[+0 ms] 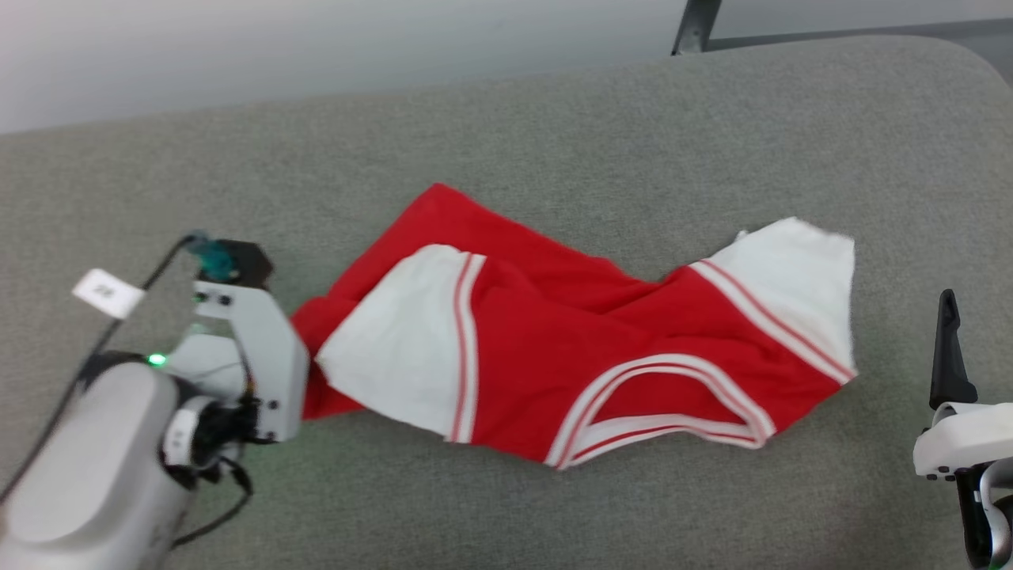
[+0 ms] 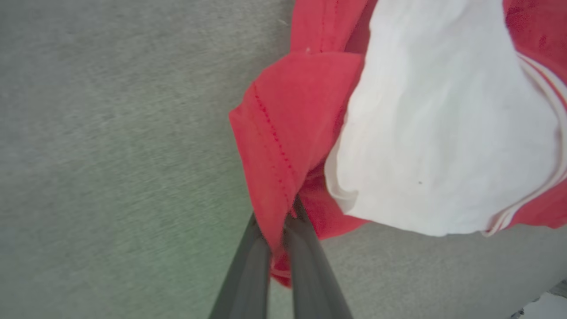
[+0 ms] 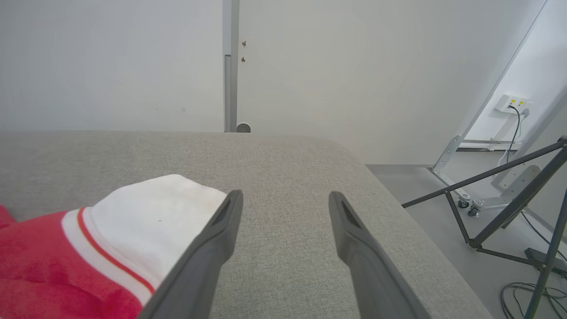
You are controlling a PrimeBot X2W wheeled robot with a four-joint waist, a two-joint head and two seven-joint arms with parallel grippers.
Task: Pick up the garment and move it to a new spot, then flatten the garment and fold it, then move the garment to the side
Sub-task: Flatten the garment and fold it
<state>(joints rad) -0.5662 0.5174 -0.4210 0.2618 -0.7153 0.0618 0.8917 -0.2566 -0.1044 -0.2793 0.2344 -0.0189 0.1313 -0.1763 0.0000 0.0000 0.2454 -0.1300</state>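
Note:
The red garment (image 1: 554,340) lies crumpled across the grey cushion, both white striped sleeves and the striped neckline showing; no number is visible. At its left end my left gripper (image 2: 278,221) is shut on the red hem (image 2: 274,146), the cloth pinched between the two dark fingers. In the head view that wrist (image 1: 253,348) covers the fingers at the garment's left edge. My right gripper (image 3: 285,199) hangs open above bare cushion, just right of the garment's white sleeve (image 3: 150,217). One dark finger (image 1: 947,348) of it shows at the right edge of the head view.
The garment rests on a wide grey upholstered surface (image 1: 554,119) with a rounded far edge. Beyond its right end the floor holds a black stand (image 3: 509,195) and cables. A white wall (image 3: 133,57) rises behind.

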